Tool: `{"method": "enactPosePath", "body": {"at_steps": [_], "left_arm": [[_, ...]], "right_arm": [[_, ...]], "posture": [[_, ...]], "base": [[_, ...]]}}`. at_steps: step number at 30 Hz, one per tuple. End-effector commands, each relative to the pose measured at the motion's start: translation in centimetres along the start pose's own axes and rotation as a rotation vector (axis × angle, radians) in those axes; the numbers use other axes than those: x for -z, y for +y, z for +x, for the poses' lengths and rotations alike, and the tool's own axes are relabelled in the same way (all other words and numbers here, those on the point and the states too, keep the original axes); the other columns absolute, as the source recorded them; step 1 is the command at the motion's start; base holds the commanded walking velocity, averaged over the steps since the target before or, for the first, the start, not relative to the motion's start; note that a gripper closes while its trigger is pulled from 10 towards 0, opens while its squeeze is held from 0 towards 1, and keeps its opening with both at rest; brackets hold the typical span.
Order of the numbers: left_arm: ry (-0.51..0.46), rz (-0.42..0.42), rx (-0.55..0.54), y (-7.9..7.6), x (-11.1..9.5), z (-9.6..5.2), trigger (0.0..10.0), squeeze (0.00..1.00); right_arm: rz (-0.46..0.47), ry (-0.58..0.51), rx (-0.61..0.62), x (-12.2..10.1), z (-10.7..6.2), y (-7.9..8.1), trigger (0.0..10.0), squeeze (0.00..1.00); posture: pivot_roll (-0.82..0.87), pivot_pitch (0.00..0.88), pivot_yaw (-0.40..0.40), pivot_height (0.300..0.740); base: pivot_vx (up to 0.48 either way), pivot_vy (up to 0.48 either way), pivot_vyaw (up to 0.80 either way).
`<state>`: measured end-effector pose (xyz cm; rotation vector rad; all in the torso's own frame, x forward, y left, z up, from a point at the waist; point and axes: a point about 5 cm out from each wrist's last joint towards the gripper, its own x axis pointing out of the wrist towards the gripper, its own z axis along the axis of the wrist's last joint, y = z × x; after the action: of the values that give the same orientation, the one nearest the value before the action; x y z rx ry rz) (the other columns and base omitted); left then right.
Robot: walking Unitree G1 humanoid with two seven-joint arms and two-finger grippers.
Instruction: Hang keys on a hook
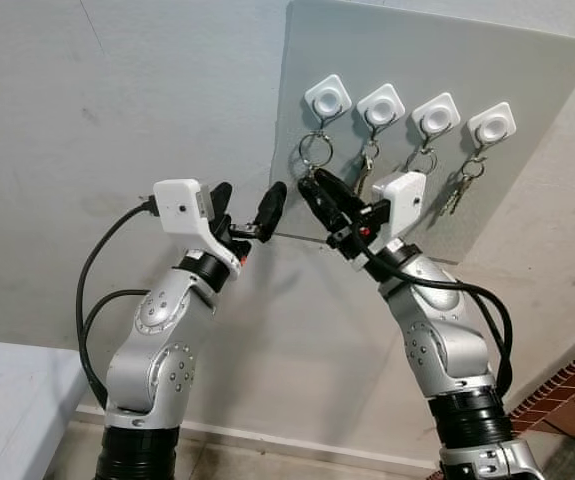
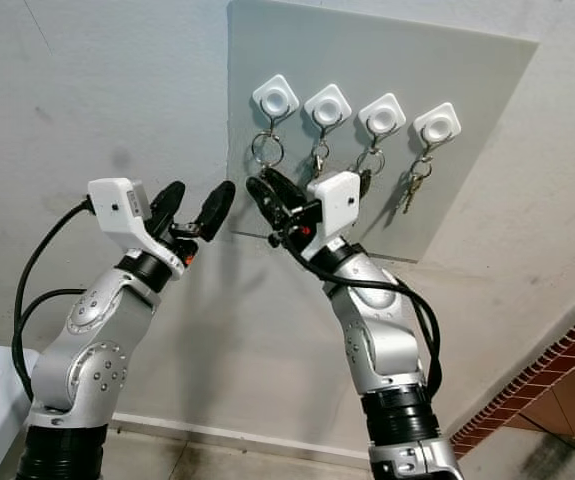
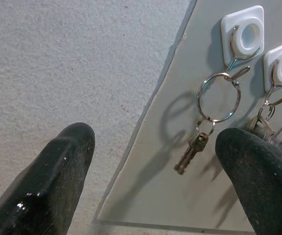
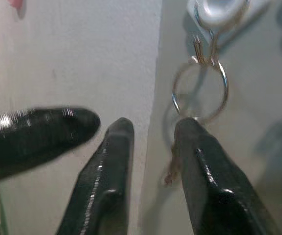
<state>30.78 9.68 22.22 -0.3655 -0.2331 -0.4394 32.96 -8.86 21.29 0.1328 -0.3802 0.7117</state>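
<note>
The set of small metal keys on a round silver ring (image 3: 218, 98) already hangs from the leftmost white square wall hook (image 1: 328, 100), the first of four such hooks in a row on the pale grey panel (image 1: 527, 80) fixed to the rough grey wall (image 1: 117, 80). The other three hooks each carry a bunch as well. So the hanging itself looks done, and the danger I see is in the leaving.

The right hand (image 1: 319, 190) sits just below that ring, at about six o'clock from the hook, and in its wrist view one black finger (image 4: 204, 166) lies right against the bottom of the ring, with the dangling key partly hidden behind it. If the arm draws back upward or sideways from there, a fingertip could catch the ring and lift it off the hook's short lip, and the bunch would fall to the floor. A pull straight back from the wall, slightly downward, looks safest to me. The bunch on the second hook (image 1: 381, 106) hangs close at three o'clock from the hand and could also be knocked.

The right hand is released, fingers spread a moderate way, gripping nothing; I cannot tell whether it truly touches the ring. The left hand (image 1: 245, 210) hovers at nine o'clock from the keys, clear of the panel, fingers spread wide and empty
</note>
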Motion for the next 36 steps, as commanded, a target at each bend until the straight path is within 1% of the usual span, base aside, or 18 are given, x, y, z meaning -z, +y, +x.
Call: {"method": "enactPosePath", "body": {"at_steps": [1, 4, 7, 9, 11, 12, 13, 14, 15, 18, 19, 22, 26, 27, 28, 29, 34, 36], "left_arm": [[0.000, 0.004, 0.002, -0.1, -0.2, -0.1, 10.0, 0.00], [0.010, 0.004, 0.000, 0.0, 0.1, -0.1, 10.0, 0.00], [0.019, 0.012, -0.002, 0.1, 0.4, -0.2, 10.0, 0.00], [0.032, 0.018, -0.009, 0.3, 0.7, -0.2, 10.0, 0.00], [0.051, 0.022, -0.016, 0.6, 1.3, -0.4, 10.0, 0.00], [0.051, 0.022, -0.016, 0.6, 1.3, -0.4, 10.0, 0.00], [0.058, 0.023, -0.019, 0.7, 1.6, -0.5, 10.0, 0.00], [0.075, 0.032, -0.032, 0.9, 2.1, -0.7, 10.0, 0.00], [0.075, 0.032, -0.032, 0.9, 2.1, -0.7, 10.0, 0.00], [0.090, 0.031, -0.038, 1.2, 2.5, -1.0, 10.0, 0.00], [0.107, 0.030, -0.050, 1.5, 3.0, -1.2, 10.0, 0.00], [0.138, 0.034, -0.077, 2.1, 3.8, -1.5, 10.0, 0.00], [0.168, 0.041, -0.104, 2.7, 4.8, -1.8, 10.0, 0.00], [0.168, 0.041, -0.104, 2.7, 4.8, -1.8, 10.0, 0.00], [0.183, 0.027, -0.130, 3.1, 5.4, -2.0, 10.0, 0.00], [0.190, 0.022, -0.138, 3.3, 5.7, -2.1, 10.0, 0.00], [0.230, 0.019, -0.165, 4.1, 7.1, -2.6, 10.0, 0.00], [0.247, 0.032, -0.178, 4.3, 7.6, -2.8, 10.0, 0.00]], "right_arm": [[0.000, 0.002, 0.017, 0.2, -0.4, -0.3, 10.0, 1.00], [0.022, 0.012, 0.045, 1.0, -1.3, -0.1, 10.0, 1.00], [0.031, 0.023, 0.058, 1.5, -1.9, 0.0, 10.0, 1.00], [0.041, 0.034, 0.068, 1.9, -2.3, 0.1, 10.0, 1.00], [0.056, 0.049, 0.088, 2.5, -3.0, 0.2, 10.0, 1.00], [0.056, 0.049, 0.088, 2.5, -3.0, 0.2, 10.0, 1.00], [0.059, 0.056, 0.098, 2.7, -3.4, 0.3, 10.0, 1.00], [0.078, 0.063, 0.133, 3.2, -4.3, 0.2, 10.0, 1.00], [0.078, 0.063, 0.133, 3.2, -4.3, 0.2, 10.0, 1.00], [0.087, 0.067, 0.169, 3.3, -5.1, 0.0, 10.0, 1.00], [0.094, 0.070, 0.194, 3.4, -5.7, -0.1, 10.0, 1.00], [0.108, 0.075, 0.243, 3.8, -6.7, -0.3, 10.0, 1.00], [0.098, 0.103, 0.333, 4.5, -8.1, -0.9, 10.0, 1.00], [0.098, 0.103, 0.333, 4.5, -8.1, -0.9, 10.0, 1.00], [0.104, 0.118, 0.396, 5.0, -9.1, -1.3, 10.0, 1.00], [0.101, 0.130, 0.417, 5.3, -9.4, -1.4, 10.0, 1.00], [0.095, 0.174, 0.498, 6.4, -10.8, -1.8, 10.0, 1.00], [0.105, 0.186, 0.513, 6.9, -11.3, -1.8, 10.0, 1.00]], "posture": [[0.09, 0.000, -0.086, 0.740], [0.08, 0.000, -0.081, 0.740], [0.08, 0.000, -0.079, 0.740], [0.08, 0.000, -0.075, 0.740], [0.07, 0.000, -0.072, 0.740], [0.07, 0.000, -0.072, 0.740], [0.07, 0.000, -0.071, 0.740], [0.07, 0.000, -0.071, 0.740], [0.07, 0.000, -0.071, 0.740], [0.06, 0.000, -0.065, 0.740], [0.06, 0.000, -0.058, 0.740], [0.05, 0.000, -0.054, 0.740], [0.04, 0.000, -0.041, 0.740], [0.04, 0.000, -0.041, 0.740], [0.04, 0.000, -0.038, 0.740], [0.03, 0.000, -0.035, 0.740], [0.03, 0.000, -0.029, 0.740], [0.02, 0.000, -0.026, 0.740]], "base": [[0.000, 0.000, 0.00], [0.000, 0.000, 0.00], [0.000, 0.000, 0.00], [0.000, 0.000, 0.00], [0.000, 0.000, 0.00], [0.000, 0.000, 0.00], [0.000, 0.000, 0.00], [0.000, 0.000, 0.00], [0.000, 0.000, 0.00], [0.000, 0.000, 0.00], [0.000, 0.000, 0.00], [0.000, 0.000, 0.00], [0.000, 0.000, 0.00], [0.000, 0.000, 0.00], [0.000, 0.000, 0.00], [0.000, 0.000, 0.00], [0.000, 0.000, 0.00], [0.000, 0.000, 0.00]]}}
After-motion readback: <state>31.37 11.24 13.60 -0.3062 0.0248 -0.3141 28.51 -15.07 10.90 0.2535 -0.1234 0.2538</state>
